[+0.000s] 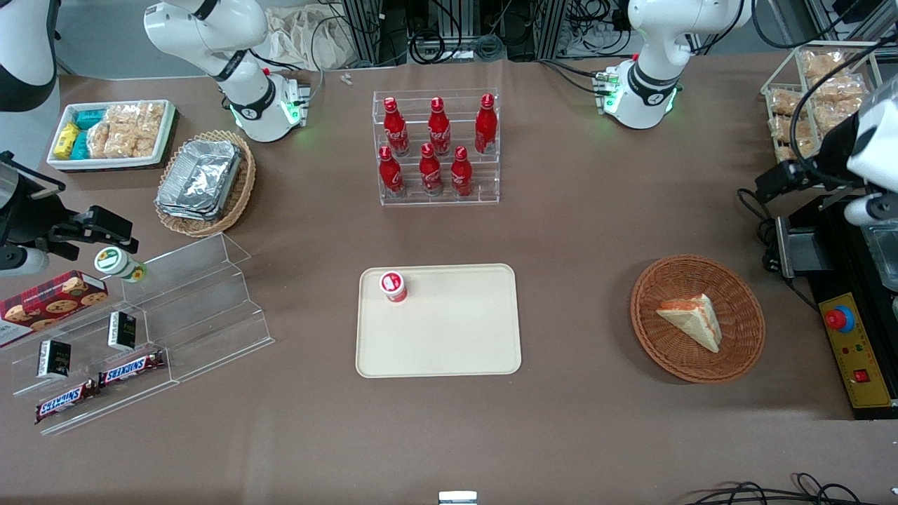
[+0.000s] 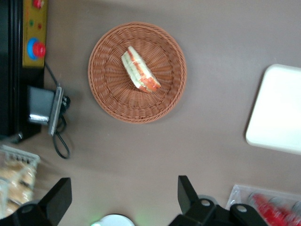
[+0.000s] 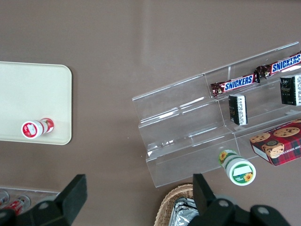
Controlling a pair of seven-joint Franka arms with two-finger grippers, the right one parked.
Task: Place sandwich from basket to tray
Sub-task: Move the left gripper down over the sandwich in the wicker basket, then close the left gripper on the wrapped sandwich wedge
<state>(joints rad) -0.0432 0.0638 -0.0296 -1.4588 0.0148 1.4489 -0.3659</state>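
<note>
Sandwich [image 1: 691, 320] alone in basket [image 1: 744, 351]; small red-labelled cup [image 1: 393, 286] on tray [image 1: 449, 344]; gripper [image 2: 123, 200] wide, empty, above bare table.

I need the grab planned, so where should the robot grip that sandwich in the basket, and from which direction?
Come straight down: the sandwich lies alone in the shallow basket. Probably pinch across its two bread faces mid-wedge. The gripper, open, hangs above bare table beside the basket.
</note>
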